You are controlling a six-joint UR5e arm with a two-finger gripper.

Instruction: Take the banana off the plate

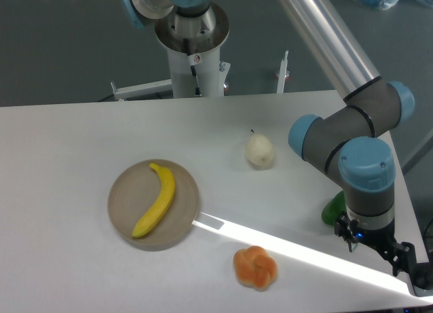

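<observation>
The bright yellow banana lies diagonally across the round beige plate at the left middle of the white table. My gripper is far to the right, near the table's right front corner, well apart from the plate. Only dark parts of it show below the blue-capped wrist at the frame's edge, and how its fingers are set cannot be made out.
A pale cream pear stands right of the plate, toward the back. An orange knotted bun lies at the front. A green object is partly hidden behind the wrist. The arm's base rises at the table's far edge.
</observation>
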